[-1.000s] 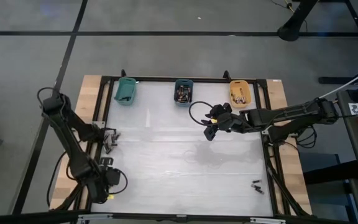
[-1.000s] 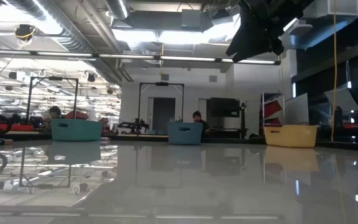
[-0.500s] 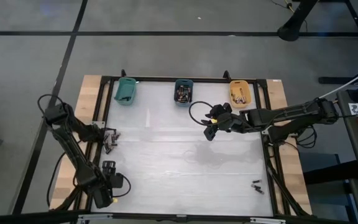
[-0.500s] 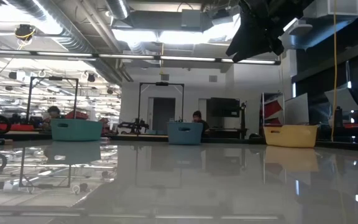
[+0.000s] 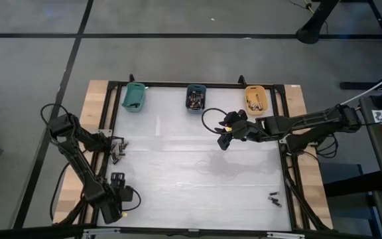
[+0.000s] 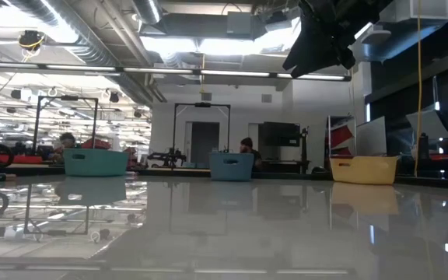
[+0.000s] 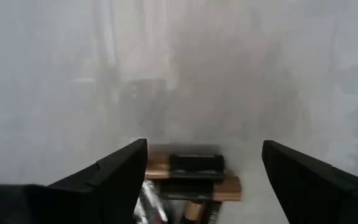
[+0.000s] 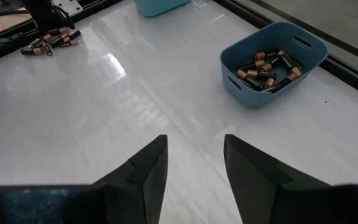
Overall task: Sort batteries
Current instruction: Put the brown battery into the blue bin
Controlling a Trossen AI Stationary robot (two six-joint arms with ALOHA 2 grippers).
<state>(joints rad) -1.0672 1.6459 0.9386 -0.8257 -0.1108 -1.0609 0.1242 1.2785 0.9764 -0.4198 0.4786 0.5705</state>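
1. Batteries are scattered in a few spots. There's a little loose heap (image 5: 116,150) at the left edge of the table (image 5: 178,179), also visible far off in the right wrist view (image 8: 50,38), and a couple of stray cells (image 5: 273,197) near the front right corner.
2. More batteries already sit in the bins along the back: a dark pile with coppery bands in the blue bin (image 8: 272,62), and some in the orange bin (image 5: 255,98). Something dark shows in the teal bin (image 5: 134,97), can't make out what.
3. Left gripper (image 5: 117,180) is down by the front left corner, with the loose heap a bit further back along the same edge. In its own wrist view the fingers (image 7: 114,174) are spread wide with a few cells between them, not yet gripped, at the picture's edge close under it.
4. Right gripper (image 5: 224,139) hangs above the table, in front of the blue and orange bins, touching nothing. Its fingers (image 8: 145,168) stand partly apart and empty, and the blue bin's batteries lie ahead of it.
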